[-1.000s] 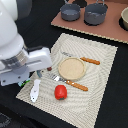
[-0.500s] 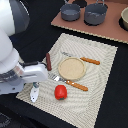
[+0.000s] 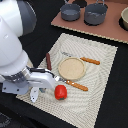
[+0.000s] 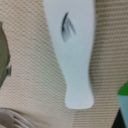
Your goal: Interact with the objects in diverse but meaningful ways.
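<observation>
A little white bottle-like piece (image 3: 34, 93) lies flat on the checked mat near its front left corner. It fills the wrist view (image 4: 75, 55), with a dark mark on its wide end. My gripper (image 3: 36, 86) hangs directly above it; a fingertip shows below the white hand. A round red tomato (image 3: 60, 92) sits just to the exterior view's right of the piece. A dark brown sausage (image 3: 48, 61) lies farther back on the mat.
A tan round plate (image 3: 72, 68) sits mid-mat, with orange-handled cutlery behind it (image 3: 90, 60) and in front of it (image 3: 75, 85); fork tines (image 4: 12, 120) show in the wrist view. Two grey pots (image 3: 70, 11) (image 3: 95, 13) stand on a brown board at the back.
The arm has come forward and down over the mat's front left corner, closing in above the white piece. The objects on the mat have not moved.
</observation>
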Controlling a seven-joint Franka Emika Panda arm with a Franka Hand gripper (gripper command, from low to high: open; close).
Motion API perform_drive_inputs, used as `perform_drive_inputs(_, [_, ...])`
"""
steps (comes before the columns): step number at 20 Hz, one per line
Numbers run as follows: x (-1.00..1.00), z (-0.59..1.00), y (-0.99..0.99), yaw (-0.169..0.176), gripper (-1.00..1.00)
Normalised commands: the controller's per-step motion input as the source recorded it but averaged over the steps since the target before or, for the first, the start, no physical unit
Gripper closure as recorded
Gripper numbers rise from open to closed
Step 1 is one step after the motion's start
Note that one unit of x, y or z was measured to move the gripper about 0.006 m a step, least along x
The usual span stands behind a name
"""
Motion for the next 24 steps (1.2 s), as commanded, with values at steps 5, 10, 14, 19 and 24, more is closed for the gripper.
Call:
perform_drive_inputs(5, [0.24,-0.3,0.0,-0.021,1.0])
perform_drive_inputs(10, [0.2,-0.36,0.0,-0.023,1.0])
perform_drive_inputs(14, [0.15,-0.4,0.0,-0.017,1.0])
perform_drive_inputs(19, [0.15,-0.23,0.0,-0.007,1.0])
perform_drive_inputs(24, [0.04,0.37,0.11,0.0,1.0])
